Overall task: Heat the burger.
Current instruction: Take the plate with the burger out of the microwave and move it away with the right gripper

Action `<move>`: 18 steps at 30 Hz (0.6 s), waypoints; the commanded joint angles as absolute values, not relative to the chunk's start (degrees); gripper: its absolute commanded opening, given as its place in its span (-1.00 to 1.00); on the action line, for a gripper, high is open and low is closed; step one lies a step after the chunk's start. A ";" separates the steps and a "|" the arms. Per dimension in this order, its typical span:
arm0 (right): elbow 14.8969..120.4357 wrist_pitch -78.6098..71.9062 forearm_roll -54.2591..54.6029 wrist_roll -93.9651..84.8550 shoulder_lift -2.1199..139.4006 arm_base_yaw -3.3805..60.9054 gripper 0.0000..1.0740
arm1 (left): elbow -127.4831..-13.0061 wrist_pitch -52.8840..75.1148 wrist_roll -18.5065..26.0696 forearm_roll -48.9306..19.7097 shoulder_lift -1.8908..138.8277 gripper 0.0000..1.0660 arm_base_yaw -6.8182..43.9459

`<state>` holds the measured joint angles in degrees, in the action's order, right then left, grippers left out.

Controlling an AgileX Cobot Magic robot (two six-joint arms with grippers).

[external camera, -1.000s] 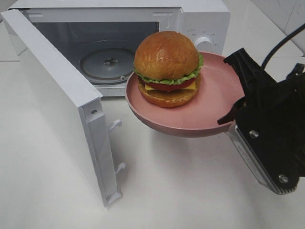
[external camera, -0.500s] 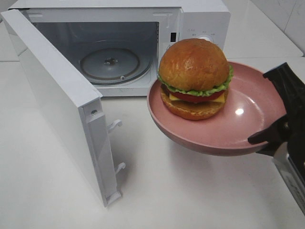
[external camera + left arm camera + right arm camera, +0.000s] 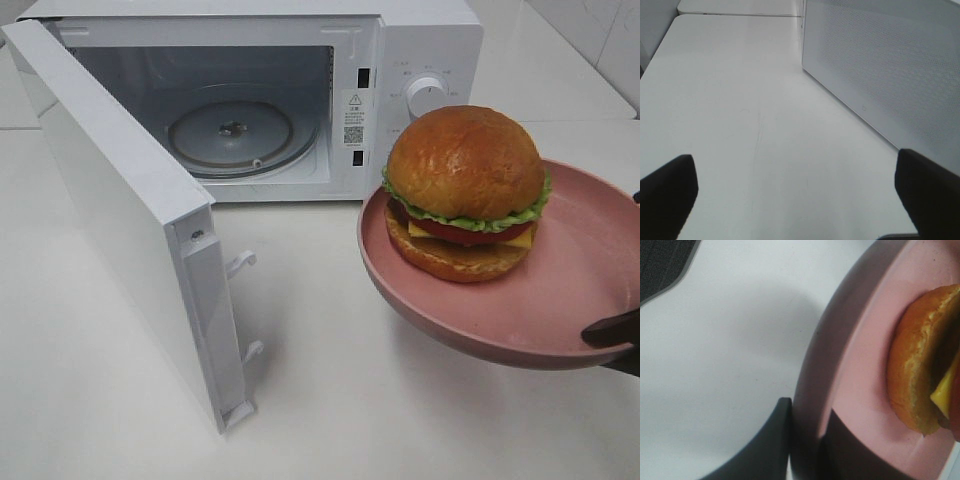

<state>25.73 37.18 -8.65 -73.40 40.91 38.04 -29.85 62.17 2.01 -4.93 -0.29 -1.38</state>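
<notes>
The burger (image 3: 466,190) sits upright on a round pink plate (image 3: 590,290), which hangs tilted above the table, to the right of and in front of the microwave's control panel. My right gripper (image 3: 614,332) is shut on the plate's right rim, and only a dark fingertip shows at the frame's edge. In the right wrist view my right gripper (image 3: 807,440) pinches the rim of the plate (image 3: 860,365), with the burger's bottom bun (image 3: 912,365) just beyond. My left gripper (image 3: 797,200) stands open over bare table beside the microwave door, with nothing between its fingers.
The white microwave (image 3: 420,50) stands at the back with its door (image 3: 120,210) swung open to the front left. Its glass turntable (image 3: 232,135) has nothing on it. The door's mesh panel (image 3: 890,65) fills the right of the left wrist view. The white table (image 3: 330,400) lies below.
The plate with the burger has moved right and toward the front, away from the microwave opening. The right arm has slid almost out of the high view.
</notes>
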 commanded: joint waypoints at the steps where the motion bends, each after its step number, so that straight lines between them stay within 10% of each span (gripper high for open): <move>1: 25.84 37.36 -10.71 -71.05 38.04 37.82 -0.98 | -29.62 61.42 1.60 -4.87 -1.15 0.87 -1.38; 18: 25.84 43.60 -20.97 -50.94 33.80 37.82 -0.99 | -29.62 61.42 1.60 -4.87 -1.15 0.87 -1.38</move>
<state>25.55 46.58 -17.65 -54.95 34.43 38.04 -29.85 62.17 2.01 -4.93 -0.29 -1.38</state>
